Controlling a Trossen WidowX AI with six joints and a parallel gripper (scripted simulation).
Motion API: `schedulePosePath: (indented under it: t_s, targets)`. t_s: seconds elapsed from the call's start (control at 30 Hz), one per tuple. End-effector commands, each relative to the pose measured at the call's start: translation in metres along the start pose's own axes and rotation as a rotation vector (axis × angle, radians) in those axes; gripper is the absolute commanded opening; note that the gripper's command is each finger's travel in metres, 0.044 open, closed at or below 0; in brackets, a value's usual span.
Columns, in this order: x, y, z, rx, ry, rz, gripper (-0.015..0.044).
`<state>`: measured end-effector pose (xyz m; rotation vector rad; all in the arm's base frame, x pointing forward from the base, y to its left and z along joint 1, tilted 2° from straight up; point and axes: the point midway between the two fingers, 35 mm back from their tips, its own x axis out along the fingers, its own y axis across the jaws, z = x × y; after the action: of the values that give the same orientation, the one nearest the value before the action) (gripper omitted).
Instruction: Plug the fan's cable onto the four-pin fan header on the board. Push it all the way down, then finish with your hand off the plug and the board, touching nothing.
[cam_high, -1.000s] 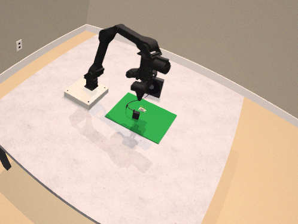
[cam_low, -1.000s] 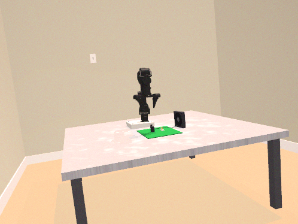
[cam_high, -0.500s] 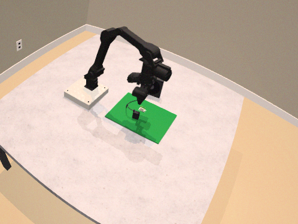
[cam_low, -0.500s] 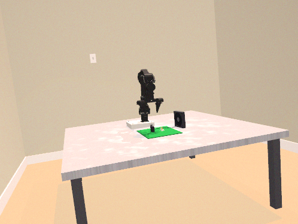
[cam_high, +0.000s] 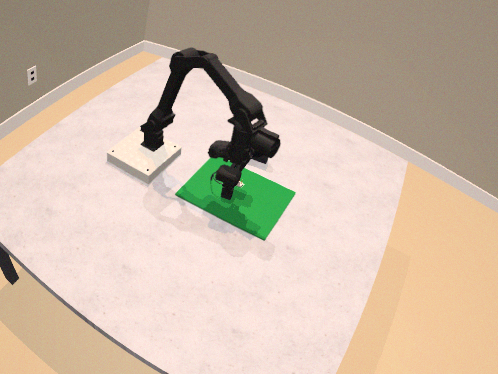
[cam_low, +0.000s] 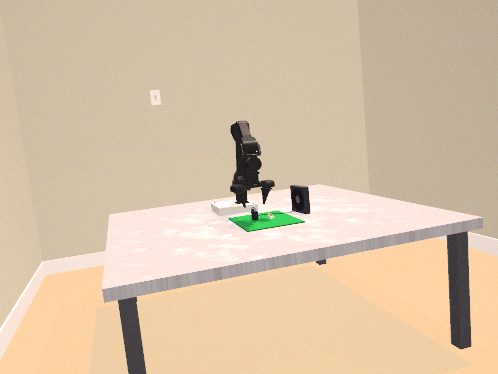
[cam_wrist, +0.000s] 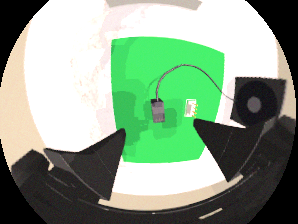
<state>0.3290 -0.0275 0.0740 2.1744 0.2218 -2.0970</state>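
The plug (cam_high: 227, 192) (cam_low: 254, 215) (cam_wrist: 158, 111) is a small dark block, standing on the green board (cam_high: 276, 200) (cam_low: 250, 226) (cam_wrist: 145, 52). Its thin cable (cam_wrist: 185, 65) arches to the black fan (cam_low: 300, 199) (cam_wrist: 254, 102). The white four-pin header (cam_high: 241, 184) (cam_low: 271, 216) (cam_wrist: 190, 108) is on the board beside the plug, towards the fan, with nothing on it. My gripper (cam_low: 254, 204) (cam_wrist: 160, 127) is wide open and empty above the board. In the wrist view the plug shows just beyond the gap between the fingertips. In the top view the arm hides most of the fan and the fingertips.
The arm's pale base plate (cam_high: 127, 155) (cam_low: 222, 208) stands behind the board. The fan stands upright past the board's edge, on the header's side. The cable loops over the board on the side away from the fingers in the wrist view.
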Motion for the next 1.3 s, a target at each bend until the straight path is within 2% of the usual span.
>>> schedulePosePath:
  t_s: [0.0,0.87,1.13,1.27]
  targets:
    - [0.008,-0.001,0.002,0.004,-0.006,-0.007,0.044]
    - [0.05,-0.002,0.003,0.004,-0.006,-0.007,0.044]
    - [0.053,-0.002,0.003,0.004,-0.007,-0.007,0.044]
    - [0.05,-0.001,0.002,0.0,-0.004,-0.001,0.0335]
